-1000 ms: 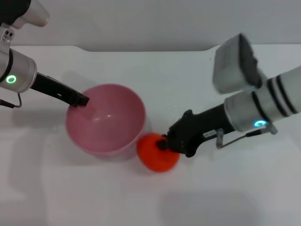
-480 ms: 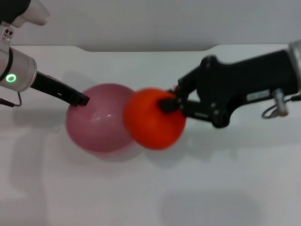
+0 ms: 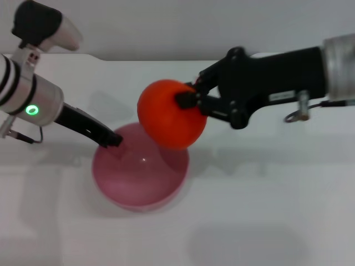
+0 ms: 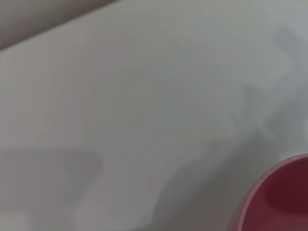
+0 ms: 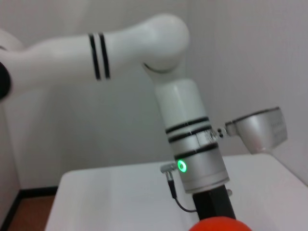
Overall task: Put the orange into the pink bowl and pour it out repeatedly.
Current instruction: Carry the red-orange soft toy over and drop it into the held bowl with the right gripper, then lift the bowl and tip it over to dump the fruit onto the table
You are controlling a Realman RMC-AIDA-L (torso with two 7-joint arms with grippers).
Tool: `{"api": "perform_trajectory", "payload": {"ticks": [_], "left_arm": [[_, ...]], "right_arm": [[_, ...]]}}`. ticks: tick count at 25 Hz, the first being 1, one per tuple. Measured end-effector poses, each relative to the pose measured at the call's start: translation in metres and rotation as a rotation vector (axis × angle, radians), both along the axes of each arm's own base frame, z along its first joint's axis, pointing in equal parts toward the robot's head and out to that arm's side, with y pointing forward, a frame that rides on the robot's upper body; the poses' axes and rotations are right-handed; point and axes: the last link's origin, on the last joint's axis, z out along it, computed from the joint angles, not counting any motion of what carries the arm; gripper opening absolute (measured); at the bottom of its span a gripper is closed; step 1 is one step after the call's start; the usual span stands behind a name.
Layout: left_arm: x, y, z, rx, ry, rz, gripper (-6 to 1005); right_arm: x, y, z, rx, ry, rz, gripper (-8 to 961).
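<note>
orange in right gripper above pink bowl

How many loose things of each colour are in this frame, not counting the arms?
Orange: 1, the orange, held in the right claw above the bowl.
Pink: 1, the pink bowl, with the left claw at its rim.
Total: 2.

Counted in view: one orange, one pink bowl, two grippers, left gripper and right gripper. Bowl interior partly hidden, apparently empty. Seen in the left wrist view: only a rim section of that bowl.
</note>
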Motion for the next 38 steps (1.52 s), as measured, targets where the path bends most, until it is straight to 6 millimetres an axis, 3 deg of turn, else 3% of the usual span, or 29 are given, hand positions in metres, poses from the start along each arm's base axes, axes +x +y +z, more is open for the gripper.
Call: {"api": "perform_trajectory", "payload": {"ticks": [6, 10, 11, 17, 21, 25, 29, 33, 36, 38], "left_arm": [[0.008, -0.004, -0.012, -0.043, 0.014, -0.031, 145], [0.010, -0.003, -0.013, -0.045, 0.009, -0.036, 146], [0.019, -0.002, -0.016, -0.045, -0.023, -0.057, 146], [0.023, 0.000, -0.017, -0.046, -0.032, -0.069, 147], [0.023, 0.000, -0.017, -0.047, -0.033, -0.071, 148], [0.025, 0.000, -0.017, -0.039, -0.043, -0.078, 149], [0.035, -0.002, -0.021, -0.023, -0.101, -0.119, 150], [0.044, -0.001, -0.027, 0.044, -0.200, -0.201, 150], [0.044, -0.001, -0.027, 0.044, -0.200, -0.201, 151], [0.046, 0.001, -0.030, 0.145, -0.298, -0.281, 151]], "right_arm": [[0.011, 0.013, -0.037, 0.013, -0.063, -0.041, 45], [0.011, 0.017, -0.049, 0.017, -0.081, -0.054, 46], [0.011, 0.017, -0.050, 0.020, -0.083, -0.054, 46], [0.012, 0.020, -0.053, 0.047, -0.084, -0.068, 122], [0.015, 0.023, -0.049, 0.070, -0.075, -0.084, 300], [0.023, 0.027, -0.038, 0.157, -0.014, -0.105, 442], [0.040, 0.025, -0.017, 0.279, 0.179, -0.137, 541], [0.075, 0.019, 0.015, 0.448, 0.523, -0.236, 540], [0.110, -0.001, 0.040, 0.624, 0.818, -0.243, 540], [0.133, -0.018, 0.050, 0.743, 0.951, -0.234, 540]]}}
